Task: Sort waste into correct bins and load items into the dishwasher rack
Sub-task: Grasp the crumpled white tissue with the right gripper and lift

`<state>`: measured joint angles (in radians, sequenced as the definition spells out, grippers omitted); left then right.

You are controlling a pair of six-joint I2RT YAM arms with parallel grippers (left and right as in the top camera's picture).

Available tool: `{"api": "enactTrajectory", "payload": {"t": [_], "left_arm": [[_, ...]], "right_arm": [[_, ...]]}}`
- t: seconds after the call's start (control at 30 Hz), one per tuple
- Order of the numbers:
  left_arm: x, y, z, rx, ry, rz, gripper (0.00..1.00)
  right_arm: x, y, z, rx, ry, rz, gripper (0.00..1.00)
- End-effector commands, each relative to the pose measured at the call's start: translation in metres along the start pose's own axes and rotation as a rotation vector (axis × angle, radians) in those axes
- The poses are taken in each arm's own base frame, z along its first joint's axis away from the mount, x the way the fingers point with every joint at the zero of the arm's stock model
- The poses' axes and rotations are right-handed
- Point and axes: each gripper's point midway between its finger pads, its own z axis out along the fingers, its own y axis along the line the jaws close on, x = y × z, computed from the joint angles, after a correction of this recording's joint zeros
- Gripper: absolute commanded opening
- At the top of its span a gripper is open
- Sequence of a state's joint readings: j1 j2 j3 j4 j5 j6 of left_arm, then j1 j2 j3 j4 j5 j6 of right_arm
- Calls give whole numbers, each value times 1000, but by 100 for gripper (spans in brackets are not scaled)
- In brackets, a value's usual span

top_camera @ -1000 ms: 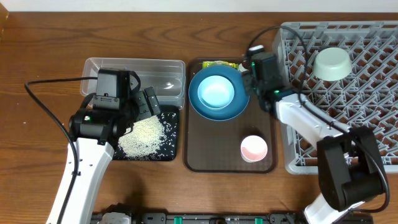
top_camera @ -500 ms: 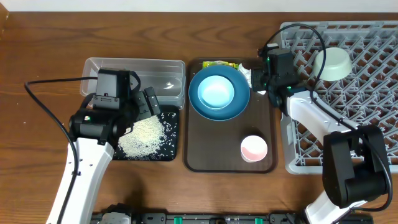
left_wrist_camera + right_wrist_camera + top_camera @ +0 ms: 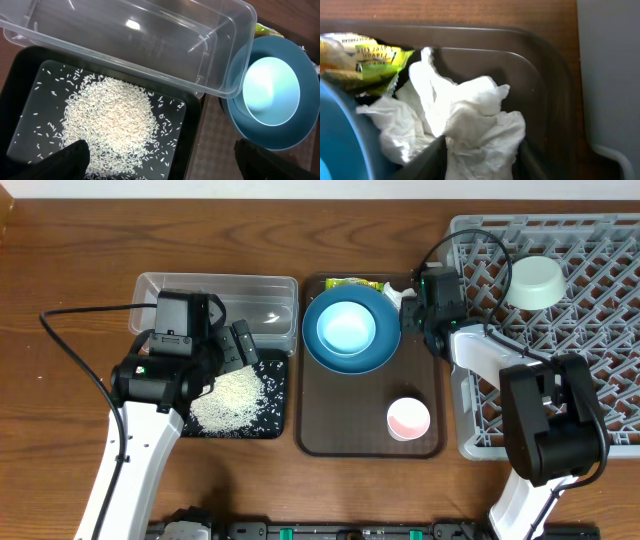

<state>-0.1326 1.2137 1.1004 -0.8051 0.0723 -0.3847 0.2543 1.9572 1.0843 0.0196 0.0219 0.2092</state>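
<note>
Loose white rice lies heaped in the black tray, in front of the empty clear tub. My left gripper hangs open and empty over the rice. The small light-blue bowl sits in the large blue dish on the brown serving tray, with the pink cup in front. My right gripper is at the tray's back right corner, fingers pressed on both sides of the crumpled tissue. The yellow-green wrapper lies beside it. The mint-green bowl sits in the grey rack.
The rack's left wall stands close to the right of my right gripper. The blue dish's rim is just left of the tissue. The tub's corner overlaps the blue dish in the left wrist view.
My right gripper swung right toward the rack, then came back and settled at the tissue in the serving tray's back right corner. The left arm has not moved.
</note>
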Motion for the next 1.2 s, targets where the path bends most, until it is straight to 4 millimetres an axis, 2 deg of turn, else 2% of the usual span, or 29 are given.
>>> {"api": "enactTrajectory", "payload": {"t": [0.0, 0.2, 0.27, 0.5, 0.67, 0.73, 0.93, 1.17], "left_arm": [[-7, -2, -5, 4, -19, 7, 95], [-7, -2, -5, 4, -19, 7, 95], [-7, -2, -5, 4, -19, 7, 95], [-7, -2, -5, 4, -19, 7, 95], [-7, -2, -5, 4, -19, 7, 95], [-7, -2, -5, 5, -19, 7, 95], [-7, -2, -5, 4, -19, 7, 95], [-7, -2, -5, 4, -19, 7, 95]], "right_arm": [[-9, -2, -4, 1, -29, 19, 29], [-49, 0, -34, 9, -151, 7, 5], [-63, 2, -48, 3, -194, -8, 1], [-114, 5, -118, -12, -364, -26, 1], [-127, 9, -149, -38, -416, -27, 1], [-127, 21, -154, -100, -416, -40, 1], [-126, 78, -170, -403, -424, -117, 1], [-128, 128, -186, -517, -480, -163, 1]]}}
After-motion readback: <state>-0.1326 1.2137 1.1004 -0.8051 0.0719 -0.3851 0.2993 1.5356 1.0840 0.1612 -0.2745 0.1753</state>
